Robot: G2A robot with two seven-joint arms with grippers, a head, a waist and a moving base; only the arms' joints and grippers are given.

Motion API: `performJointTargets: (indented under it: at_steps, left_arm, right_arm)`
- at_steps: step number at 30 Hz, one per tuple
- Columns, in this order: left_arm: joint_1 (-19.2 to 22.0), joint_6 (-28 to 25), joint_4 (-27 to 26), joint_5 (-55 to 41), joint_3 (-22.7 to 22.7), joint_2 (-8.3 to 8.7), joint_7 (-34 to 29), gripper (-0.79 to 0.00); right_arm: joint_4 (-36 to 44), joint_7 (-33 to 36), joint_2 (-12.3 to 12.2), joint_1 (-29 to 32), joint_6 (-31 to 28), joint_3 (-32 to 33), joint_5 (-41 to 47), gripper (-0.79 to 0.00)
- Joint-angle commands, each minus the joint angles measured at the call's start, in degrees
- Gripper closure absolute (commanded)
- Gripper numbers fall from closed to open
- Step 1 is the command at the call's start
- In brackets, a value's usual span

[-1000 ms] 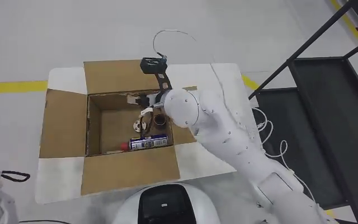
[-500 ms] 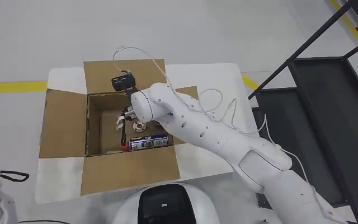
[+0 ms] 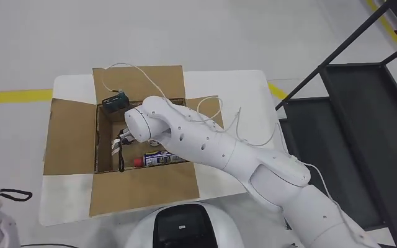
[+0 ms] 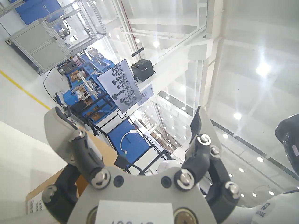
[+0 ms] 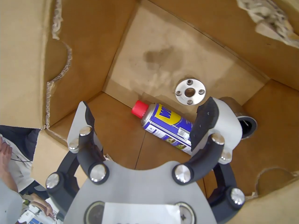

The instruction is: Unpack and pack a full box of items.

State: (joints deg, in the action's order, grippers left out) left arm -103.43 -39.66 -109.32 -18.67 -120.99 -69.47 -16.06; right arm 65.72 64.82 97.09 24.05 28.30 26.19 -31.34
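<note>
- Right gripper (image 5: 145, 109): fingers apart, empty, within box (image 3: 71, 137) opening.
- Can (image 5: 164, 123): lying flat on box floor, just beside flange (image 5: 190, 92).
- Left gripper (image 4: 127, 120): fingers apart, empty, aimed upward.

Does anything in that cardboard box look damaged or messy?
Yes. The box has ragged, torn edges along its walls, and a dark stain marks its floor, as if something leaked. The spray can lies on its side rather than upright.

Open cardboard box (image 3: 71, 139); blue spray can (image 5: 163, 122) lying inside, metal flange (image 5: 183, 86) beside.
</note>
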Motion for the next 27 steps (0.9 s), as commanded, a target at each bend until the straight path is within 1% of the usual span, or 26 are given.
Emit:
performJointTargets:
  at_steps: [1, 13, 16, 20, 27]
  left_arm:
    - [0.0, 0.0, 0.0, 0.0, 0.0, 0.0, 0.0, -0.785]
    - [0.0, 0.0, 0.0, 0.0, 0.0, 0.0, 0.0, -0.785]
    - [0.0, 0.0, 0.0, 0.0, 0.0, 0.0, 0.0, -0.785]
    - [0.0, 0.0, 0.0, 0.0, 0.0, 0.0, 0.0, -0.785]
    - [0.0, 0.0, 0.0, 0.0, 0.0, 0.0, 0.0, -0.785]
  right_arm:
    - [0.04, 0.11, -0.03, -0.02, 0.35, 0.01, -0.07, -0.785]
    - [0.04, 0.11, -0.03, -0.02, 0.35, 0.01, -0.07, -0.785]
    - [-0.59, -1.75, -0.1, 1.68, -1.24, 0.27, 0.37, -0.785]
    - [-3.4, -1.6, 0.53, 1.74, -2.71, -1.25, -1.83, -0.785]
    - [-11.5, -4.2, 2.37, 1.77, -4.32, -0.44, 0.65, -0.785]
